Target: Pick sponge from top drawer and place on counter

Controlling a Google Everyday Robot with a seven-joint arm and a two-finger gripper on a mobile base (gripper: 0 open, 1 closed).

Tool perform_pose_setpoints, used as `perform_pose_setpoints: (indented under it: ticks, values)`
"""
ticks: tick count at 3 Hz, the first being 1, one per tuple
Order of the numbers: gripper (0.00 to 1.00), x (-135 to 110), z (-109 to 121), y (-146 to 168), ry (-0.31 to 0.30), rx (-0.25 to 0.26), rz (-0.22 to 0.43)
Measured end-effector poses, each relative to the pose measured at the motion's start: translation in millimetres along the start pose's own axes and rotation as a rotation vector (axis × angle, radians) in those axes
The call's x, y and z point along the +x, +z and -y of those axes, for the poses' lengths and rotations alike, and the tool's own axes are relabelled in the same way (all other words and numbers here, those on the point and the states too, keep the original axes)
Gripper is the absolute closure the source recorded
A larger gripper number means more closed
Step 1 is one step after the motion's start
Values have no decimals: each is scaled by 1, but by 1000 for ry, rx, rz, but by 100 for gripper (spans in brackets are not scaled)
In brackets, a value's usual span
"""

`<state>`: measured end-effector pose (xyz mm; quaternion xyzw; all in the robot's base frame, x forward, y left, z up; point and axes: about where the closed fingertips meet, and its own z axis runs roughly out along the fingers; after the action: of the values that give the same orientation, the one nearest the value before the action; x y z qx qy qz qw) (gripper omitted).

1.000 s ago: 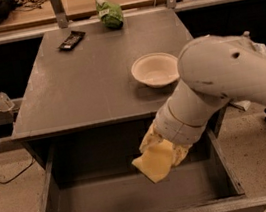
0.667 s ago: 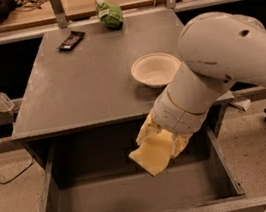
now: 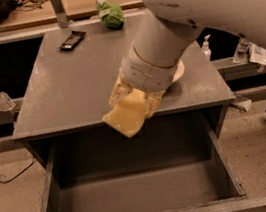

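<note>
My gripper (image 3: pixel 133 103) is shut on the pale yellow sponge (image 3: pixel 126 116) and holds it in the air at the counter's front edge, above the back of the open top drawer (image 3: pixel 138 198). The big white arm comes in from the upper right. The dark grey counter (image 3: pixel 74 87) lies behind and under the sponge. The drawer is pulled fully out and its floor shows nothing on it. The cream bowl (image 3: pixel 179 71) is mostly hidden behind the arm.
A green crumpled bag (image 3: pixel 110 12) and a black flat packet (image 3: pixel 72 39) lie at the counter's back. Clear bottles stand on side ledges at the left (image 3: pixel 1 98) and the right (image 3: pixel 206 47). Wooden benches run behind.
The arm has risen and moved back toward the counter, lifting the sponge from inside the drawer to the counter's front edge. The arm now covers most of the bowl.
</note>
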<state>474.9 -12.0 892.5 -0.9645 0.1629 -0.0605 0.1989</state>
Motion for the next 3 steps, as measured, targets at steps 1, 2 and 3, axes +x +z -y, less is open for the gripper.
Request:
perform_pose_setpoints:
  ticks: [1, 2, 3]
  values:
    - [97, 33, 47, -3, -18, -2, -62]
    - [89, 67, 84, 6, 33, 2, -87]
    - [86, 85, 117, 22, 110, 27, -35]
